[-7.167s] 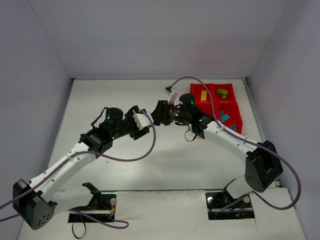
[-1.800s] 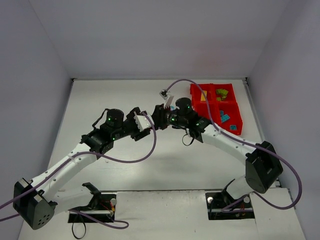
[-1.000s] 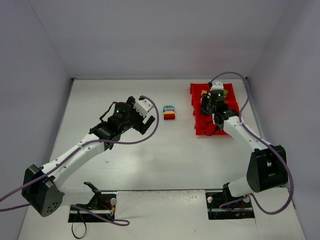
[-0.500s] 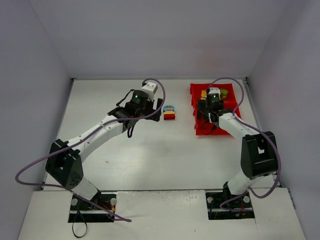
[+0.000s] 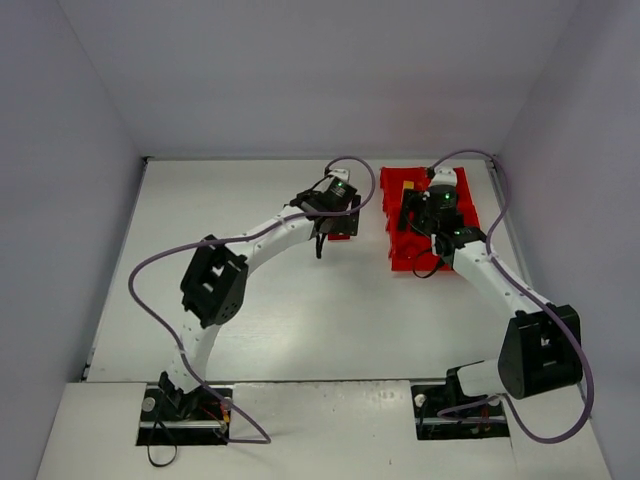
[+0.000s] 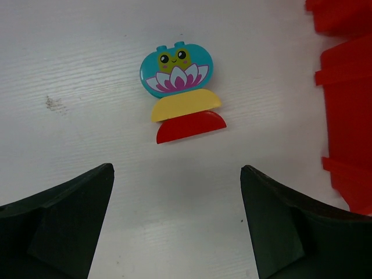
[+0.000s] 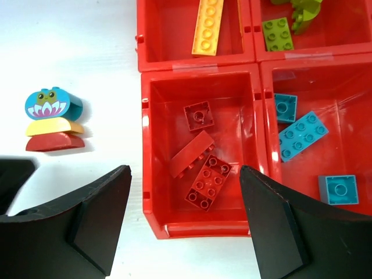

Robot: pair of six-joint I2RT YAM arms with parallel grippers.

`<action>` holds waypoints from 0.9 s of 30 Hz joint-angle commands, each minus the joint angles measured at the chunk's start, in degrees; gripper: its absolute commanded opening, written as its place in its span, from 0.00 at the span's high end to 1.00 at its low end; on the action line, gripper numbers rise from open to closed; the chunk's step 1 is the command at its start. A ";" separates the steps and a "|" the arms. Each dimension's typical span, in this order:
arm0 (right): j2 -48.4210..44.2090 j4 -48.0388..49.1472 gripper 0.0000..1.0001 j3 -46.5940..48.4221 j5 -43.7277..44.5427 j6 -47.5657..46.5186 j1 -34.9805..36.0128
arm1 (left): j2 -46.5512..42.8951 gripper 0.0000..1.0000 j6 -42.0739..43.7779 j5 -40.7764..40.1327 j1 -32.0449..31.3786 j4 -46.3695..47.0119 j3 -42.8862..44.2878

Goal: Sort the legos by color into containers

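Fingers of my left end effector stand spread and empty. I judge they are set wide to close on the stack of teal, yellow and red legos, seemingly snapped together, on the tabletop near the tray. My right end effector hangs released over the red-brick bin.

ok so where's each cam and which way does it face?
Top external: above and behind bases, looking down; left arm, right arm, red tray show.
Left wrist: looks down at brick stack; left arm's fingers bottom.
Right wrist: looks down into tray bins; right arm's fingers bottom.
Shared: both wrist views show stack and tray.
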 commanded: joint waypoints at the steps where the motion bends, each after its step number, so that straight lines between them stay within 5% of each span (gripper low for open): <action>1: -2.58 3.53 0.28 -0.65 -1.63 1.35 0.10 | 3.11 0.17 -3.67 -3.85 -0.08 -6.40 8.47; 27: -3.37 4.84 0.29 -2.23 -2.86 1.70 0.45 | 16.92 0.17 -7.45 -5.35 0.10 -2.45 18.85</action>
